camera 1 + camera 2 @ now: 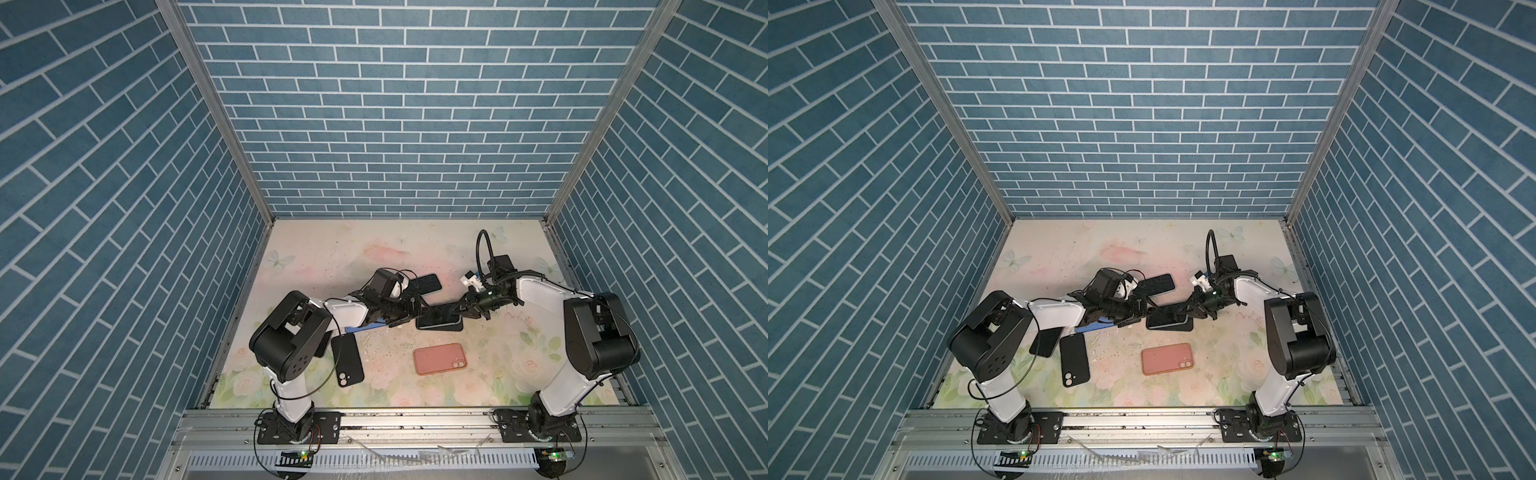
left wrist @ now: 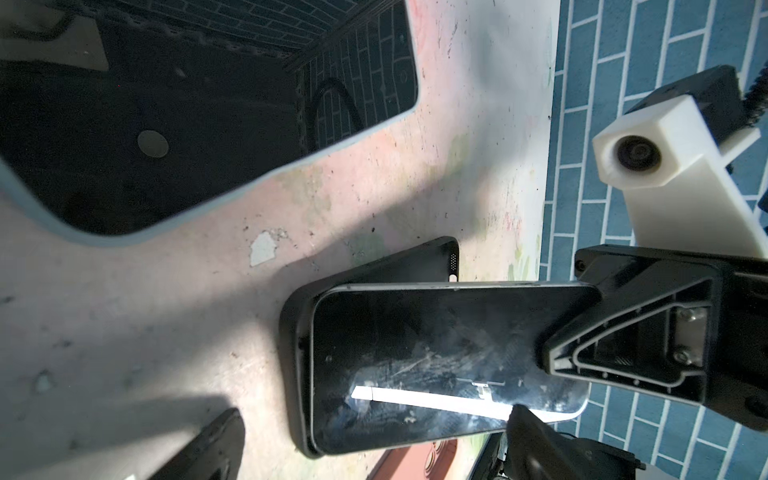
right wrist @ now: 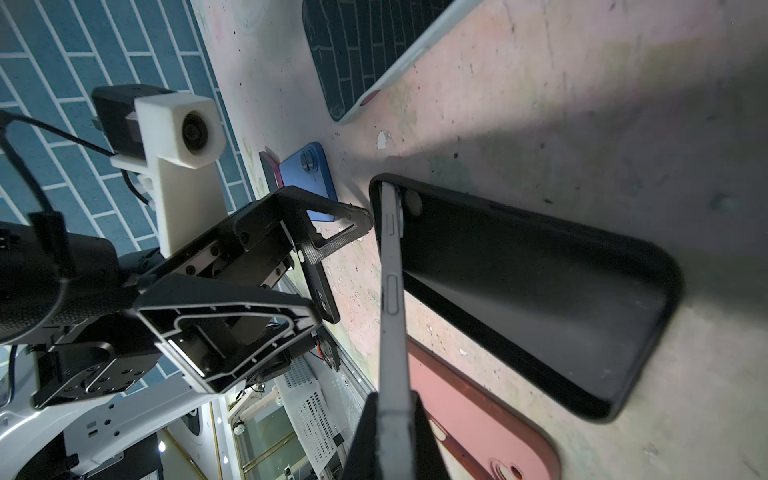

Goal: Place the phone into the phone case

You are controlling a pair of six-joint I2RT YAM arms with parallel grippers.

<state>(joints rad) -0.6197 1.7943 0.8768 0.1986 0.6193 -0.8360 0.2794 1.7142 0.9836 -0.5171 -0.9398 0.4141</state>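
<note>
Your right gripper gripped the silver-edged black-glass phone, tilted with one end in the matte black rubber case; with your left gripper spread empty, pushing could have skidded that case away.

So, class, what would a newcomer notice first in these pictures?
The right gripper pinches one end of a phone, tilted, its far end tucked into a black case mid-table. The left gripper gapes open beside that case. A pink case lies flat nearer the front.
</note>
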